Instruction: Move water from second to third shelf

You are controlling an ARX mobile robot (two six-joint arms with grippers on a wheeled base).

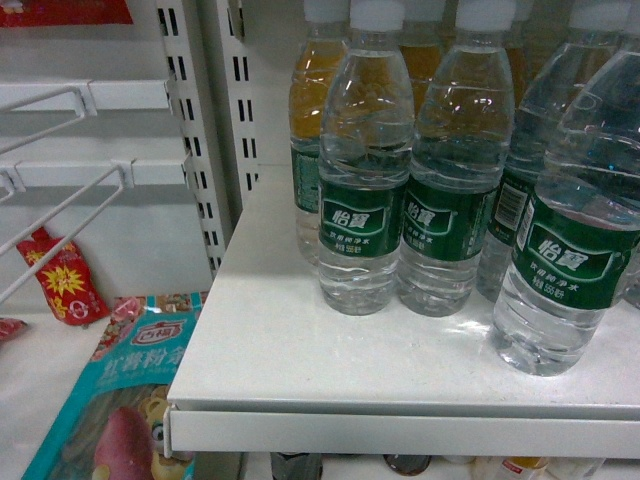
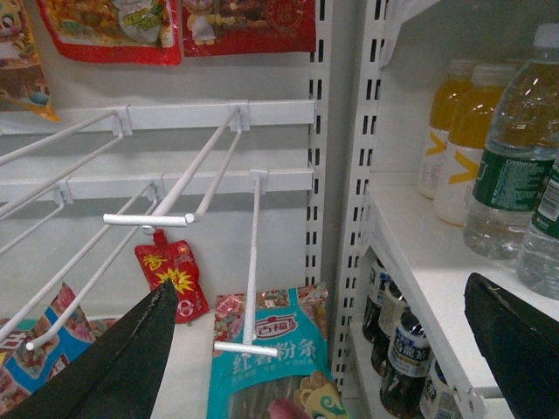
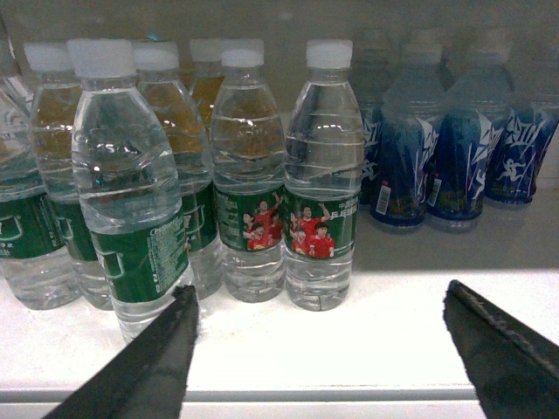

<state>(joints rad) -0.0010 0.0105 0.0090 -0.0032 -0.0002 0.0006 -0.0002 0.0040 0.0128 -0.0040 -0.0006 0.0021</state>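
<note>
Several clear water bottles [image 1: 362,160] with white caps and green label bands stand on a white shelf [image 1: 330,370]. In the right wrist view the same group of water bottles [image 3: 323,175] stands at the shelf's left and middle, the nearest one [image 3: 127,188] just beyond the left finger. My right gripper [image 3: 319,301] is open, level with the shelf's front edge [image 3: 262,393], with nothing between its fingers. My left gripper [image 2: 319,301] is open too, hanging in front of the upright post [image 2: 358,201] left of the shelf. Neither gripper appears in the head view.
Orange drink bottles [image 2: 467,131] stand behind the water. Blue-labelled bottles [image 3: 454,140] fill the shelf's right part. Dark bottles [image 2: 397,358] stand on the shelf below. White wire hooks [image 2: 253,262] stick out at the left, above snack bags [image 2: 266,358].
</note>
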